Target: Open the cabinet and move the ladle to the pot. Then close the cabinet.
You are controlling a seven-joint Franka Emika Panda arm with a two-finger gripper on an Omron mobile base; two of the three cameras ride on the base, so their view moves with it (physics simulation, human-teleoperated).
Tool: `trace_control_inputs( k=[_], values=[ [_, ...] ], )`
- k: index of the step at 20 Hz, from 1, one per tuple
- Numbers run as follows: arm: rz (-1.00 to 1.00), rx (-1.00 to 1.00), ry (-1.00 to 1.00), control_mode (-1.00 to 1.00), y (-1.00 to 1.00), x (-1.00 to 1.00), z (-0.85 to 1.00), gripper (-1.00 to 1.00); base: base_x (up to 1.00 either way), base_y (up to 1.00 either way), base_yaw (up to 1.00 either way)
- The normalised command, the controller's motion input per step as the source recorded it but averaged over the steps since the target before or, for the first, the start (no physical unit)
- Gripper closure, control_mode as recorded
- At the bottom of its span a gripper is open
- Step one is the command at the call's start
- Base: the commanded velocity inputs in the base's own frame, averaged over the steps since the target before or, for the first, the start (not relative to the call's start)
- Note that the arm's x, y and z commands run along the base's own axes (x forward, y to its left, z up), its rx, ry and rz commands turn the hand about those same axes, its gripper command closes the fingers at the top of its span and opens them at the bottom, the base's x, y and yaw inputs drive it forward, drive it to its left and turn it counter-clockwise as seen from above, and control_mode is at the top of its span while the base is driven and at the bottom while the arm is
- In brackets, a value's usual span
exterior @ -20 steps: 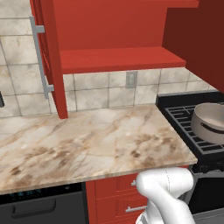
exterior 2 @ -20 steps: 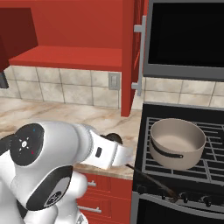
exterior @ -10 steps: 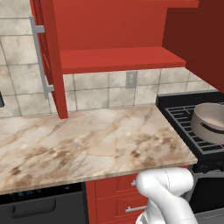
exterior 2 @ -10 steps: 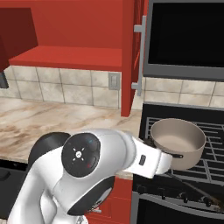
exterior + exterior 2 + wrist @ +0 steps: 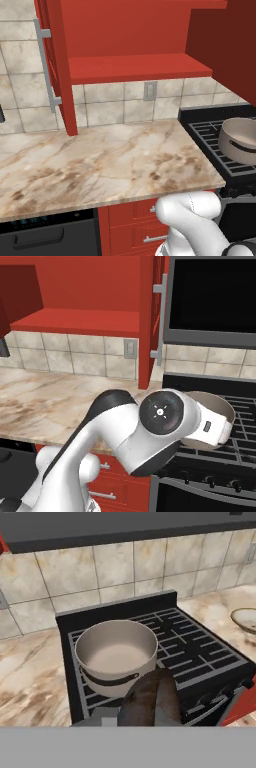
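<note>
The red cabinet (image 5: 135,67) stands open, its left door (image 5: 55,65) swung out and its right door (image 5: 150,321) edge-on beside the microwave. The grey pot (image 5: 116,649) sits on the stove grate, also seen as pot (image 5: 240,140) and pot (image 5: 222,406). In the hand view a dark brown ladle (image 5: 150,697) rises from my gripper (image 5: 146,721), just in front of the pot and a little above its near rim. The gripper is shut on the ladle, which hides the fingertips. My arm's big joint covers part of the pot in the right base view.
The black stove (image 5: 200,647) has marble counter on both sides. A small bowl (image 5: 246,619) sits on the counter right of the stove in the hand view. A black microwave (image 5: 215,301) hangs above the stove. Red drawers (image 5: 130,225) lie under the counter.
My arm has swung right toward the stove and now fills the middle of the right base view, covering part of the pot. The ladle seen there earlier is now hidden behind the arm.
</note>
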Motion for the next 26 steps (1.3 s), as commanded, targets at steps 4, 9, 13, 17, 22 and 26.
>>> trace_control_inputs(
  k=[4, 9, 13, 17, 22, 26],
  values=[
    [0.09, 0.12, 0.00, -1.00, -0.14, 0.46, -0.24, 1.00, 0.00, 0.00, 0.00],
    [0.13, 0.11, 0.00, -1.00, -0.12, 0.38, -0.39, 1.00, 0.00, 0.00, 0.00],
    [0.11, 0.08, 0.00, -1.00, -0.12, 0.38, -0.39, 1.00, 0.00, 0.00, 0.00],
    [0.09, 0.04, 0.00, -1.00, -0.08, 0.41, -0.26, 1.00, 0.00, 0.00, 0.00],
    [0.07, 0.00, 0.00, -1.00, -0.13, 0.43, -0.16, 1.00, 0.00, 0.00, 0.00],
    [0.05, 0.00, 0.00, -1.00, -0.20, 0.35, -0.10, 1.00, 0.00, 0.00, 0.00]
  ],
)
